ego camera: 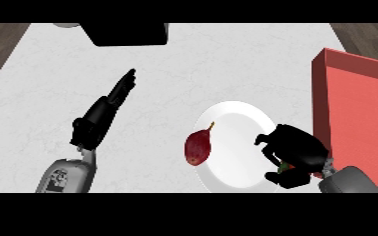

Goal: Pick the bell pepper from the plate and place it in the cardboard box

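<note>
Right hand (295,152) over near-right rim of plate (236,115), fingers curled round bell pepper (283,167); only green-red sliver shows. Grip suits carry to red box (347,100), just right of plate. Red stemmed fruit (198,147) on plate's left rim. Left hand (103,115) flat-fingered, resting at left.

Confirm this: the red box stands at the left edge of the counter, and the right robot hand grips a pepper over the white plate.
Wrong on one point: the head view shows the red box at the right edge of the counter, not the left. The right robot hand does grip a pepper over the white plate.
</note>
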Motion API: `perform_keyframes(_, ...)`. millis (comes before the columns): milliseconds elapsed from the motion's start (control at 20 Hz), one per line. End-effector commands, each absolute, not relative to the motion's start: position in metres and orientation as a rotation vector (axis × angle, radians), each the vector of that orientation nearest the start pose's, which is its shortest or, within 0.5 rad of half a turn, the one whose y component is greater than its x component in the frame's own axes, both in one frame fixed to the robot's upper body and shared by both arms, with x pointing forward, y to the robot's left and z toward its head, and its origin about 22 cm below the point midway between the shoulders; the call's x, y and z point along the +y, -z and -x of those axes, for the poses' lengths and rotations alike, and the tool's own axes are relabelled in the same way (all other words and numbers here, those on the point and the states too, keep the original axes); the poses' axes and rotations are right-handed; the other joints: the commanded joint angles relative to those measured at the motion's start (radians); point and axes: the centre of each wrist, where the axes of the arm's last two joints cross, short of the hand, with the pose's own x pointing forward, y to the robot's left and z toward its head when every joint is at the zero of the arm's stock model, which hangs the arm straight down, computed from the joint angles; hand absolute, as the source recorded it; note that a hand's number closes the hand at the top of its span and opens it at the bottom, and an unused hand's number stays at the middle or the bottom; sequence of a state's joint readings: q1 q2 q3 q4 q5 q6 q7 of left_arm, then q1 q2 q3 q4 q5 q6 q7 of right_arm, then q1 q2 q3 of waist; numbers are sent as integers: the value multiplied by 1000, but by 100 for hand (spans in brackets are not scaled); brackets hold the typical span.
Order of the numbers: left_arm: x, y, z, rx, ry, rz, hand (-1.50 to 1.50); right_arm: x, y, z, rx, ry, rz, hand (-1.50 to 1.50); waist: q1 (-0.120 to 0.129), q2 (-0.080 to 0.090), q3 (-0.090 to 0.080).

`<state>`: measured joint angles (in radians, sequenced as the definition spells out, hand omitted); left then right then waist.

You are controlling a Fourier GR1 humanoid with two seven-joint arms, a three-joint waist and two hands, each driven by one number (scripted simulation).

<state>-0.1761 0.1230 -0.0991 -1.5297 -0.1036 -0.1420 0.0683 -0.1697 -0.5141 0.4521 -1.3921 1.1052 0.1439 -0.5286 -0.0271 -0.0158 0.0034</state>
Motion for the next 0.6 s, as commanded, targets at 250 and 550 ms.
perform_keyframes(250, 224, -32, -277, -1579, 371, -11, 0, -360, -57, -249, -1881, -2240, 154, 150, -60, 2, 8)
perform_keyframes(550, 223, -33, -275, -1588, 376, -27, 0, -419, -94, -241, -2028, -2141, 90, 150, -63, 6, 8)
